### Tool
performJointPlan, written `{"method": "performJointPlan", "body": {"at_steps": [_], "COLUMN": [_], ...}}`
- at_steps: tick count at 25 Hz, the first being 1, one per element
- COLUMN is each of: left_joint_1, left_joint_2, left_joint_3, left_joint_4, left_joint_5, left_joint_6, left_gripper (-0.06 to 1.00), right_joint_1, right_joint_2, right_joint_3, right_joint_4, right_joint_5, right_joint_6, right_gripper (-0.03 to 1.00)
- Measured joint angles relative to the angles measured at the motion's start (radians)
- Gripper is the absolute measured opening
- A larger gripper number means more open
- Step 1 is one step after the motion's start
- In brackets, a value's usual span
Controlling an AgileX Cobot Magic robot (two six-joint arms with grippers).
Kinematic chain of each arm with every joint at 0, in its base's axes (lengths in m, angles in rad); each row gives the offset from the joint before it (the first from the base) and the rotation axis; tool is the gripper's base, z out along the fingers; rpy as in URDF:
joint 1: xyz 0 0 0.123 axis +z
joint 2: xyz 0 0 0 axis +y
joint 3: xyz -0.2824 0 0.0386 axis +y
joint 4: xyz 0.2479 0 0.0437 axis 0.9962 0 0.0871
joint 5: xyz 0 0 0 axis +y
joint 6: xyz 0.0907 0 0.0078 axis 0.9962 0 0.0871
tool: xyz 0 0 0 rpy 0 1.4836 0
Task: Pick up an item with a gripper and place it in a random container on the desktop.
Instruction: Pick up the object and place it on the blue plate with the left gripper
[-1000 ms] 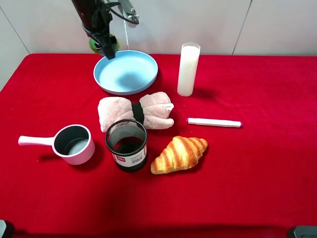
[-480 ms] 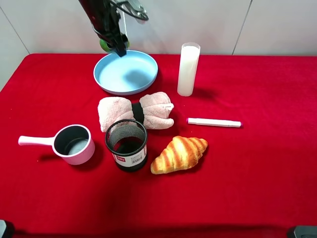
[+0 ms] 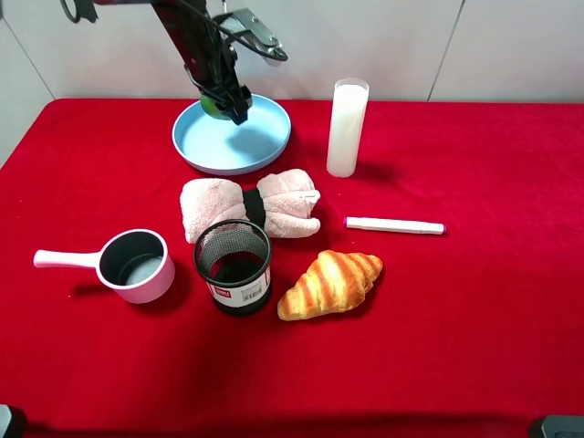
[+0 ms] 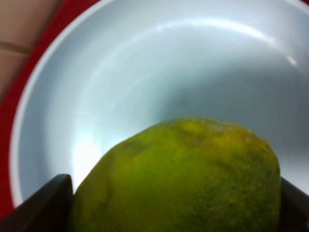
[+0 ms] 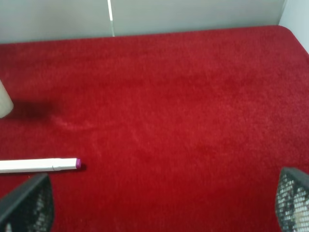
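My left gripper (image 3: 224,102) is shut on the green lime (image 3: 213,107) and holds it just above the far left part of the light blue plate (image 3: 246,151), at the back of the red desktop (image 3: 474,301). In the left wrist view the lime (image 4: 183,179) fills the lower half, held between the two dark fingers (image 4: 46,203), with the plate (image 4: 120,87) right below it. My right gripper (image 5: 159,205) is open and empty over bare red cloth; it does not show in the high view.
A tall white cup (image 3: 347,128) stands right of the plate. A pink folded towel (image 3: 251,206), a black mesh cup (image 3: 234,266), a pink handled pot (image 3: 135,265), a croissant (image 3: 328,283) and a white marker (image 3: 394,225) lie in front.
My left gripper has carried the lime rightward and down, from behind the plate's far left rim to over the plate's inside.
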Motion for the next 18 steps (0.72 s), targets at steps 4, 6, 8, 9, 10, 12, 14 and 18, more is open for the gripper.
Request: {"method": "performJointPlan", "body": {"at_steps": [4, 6, 8, 9, 10, 12, 14, 18], "left_joint_1": [-0.002, -0.004, -0.005, -0.006, -0.006, -0.006, -0.006, -0.006], "left_joint_2": [0.021, 0.025, 0.026, 0.026, 0.026, 0.027, 0.027, 0.027], "left_joint_3": [0.0, 0.0, 0.0, 0.0, 0.0, 0.0, 0.0, 0.0], "left_joint_4": [-0.014, -0.015, -0.015, -0.015, -0.015, -0.015, -0.015, -0.016], "left_joint_5": [-0.014, -0.016, -0.016, -0.017, -0.017, -0.017, -0.015, 0.007], "left_joint_6": [-0.001, -0.001, -0.001, -0.001, -0.002, -0.002, -0.002, -0.028], "left_gripper": [0.72, 0.72, 0.72, 0.72, 0.72, 0.72, 0.72, 0.72], "right_joint_1": [0.0, 0.0, 0.0, 0.0, 0.0, 0.0, 0.0, 0.0], "right_joint_2": [0.0, 0.0, 0.0, 0.0, 0.0, 0.0, 0.0, 0.0], "right_joint_3": [0.0, 0.0, 0.0, 0.0, 0.0, 0.0, 0.0, 0.0], "right_joint_4": [0.0, 0.0, 0.0, 0.0, 0.0, 0.0, 0.0, 0.0], "right_joint_5": [0.0, 0.0, 0.0, 0.0, 0.0, 0.0, 0.0, 0.0], "right_joint_6": [0.0, 0.0, 0.0, 0.0, 0.0, 0.0, 0.0, 0.0], "right_gripper": [0.69, 0.69, 0.69, 0.69, 0.69, 0.69, 0.69, 0.69]}}
